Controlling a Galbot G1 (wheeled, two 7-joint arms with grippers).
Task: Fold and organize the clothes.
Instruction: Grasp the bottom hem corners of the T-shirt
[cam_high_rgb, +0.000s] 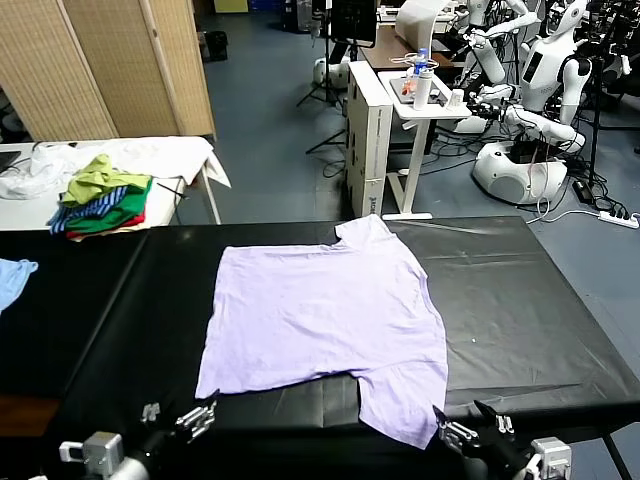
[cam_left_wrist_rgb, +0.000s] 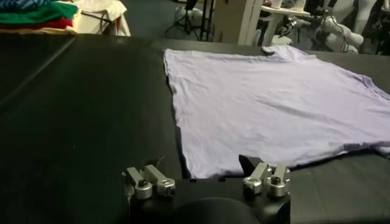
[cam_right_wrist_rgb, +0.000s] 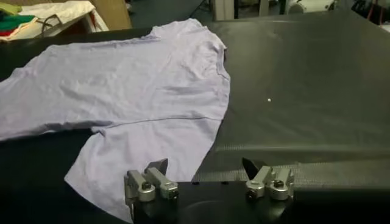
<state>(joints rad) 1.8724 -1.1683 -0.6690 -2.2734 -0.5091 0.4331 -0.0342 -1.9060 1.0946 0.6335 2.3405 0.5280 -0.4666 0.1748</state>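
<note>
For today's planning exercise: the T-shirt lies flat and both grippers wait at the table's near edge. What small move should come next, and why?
Probably the right gripper should ease forward onto the near sleeve of the lavender T-shirt. Its fingers are open, that sleeve lies just ahead, and nothing is gripped yet. The left gripper, also open, sits near the hem corner.

i see the t-shirt (cam_high_rgb: 325, 315) as thin, soft cloth, matt, with small wrinkles. the table cover (cam_high_rgb: 520, 300) under it looks like black plastic sheet, smooth and a little glossy, with light reflecting near its far edge. the fingers of the left gripper (cam_left_wrist_rgb: 207, 182) and the right gripper (cam_right_wrist_rgb: 209, 181) look like bare metal, dull silver, with round bolts. the folding screen (cam_high_rgb: 110, 60) seems woven, like cane, in a wood frame.
</note>
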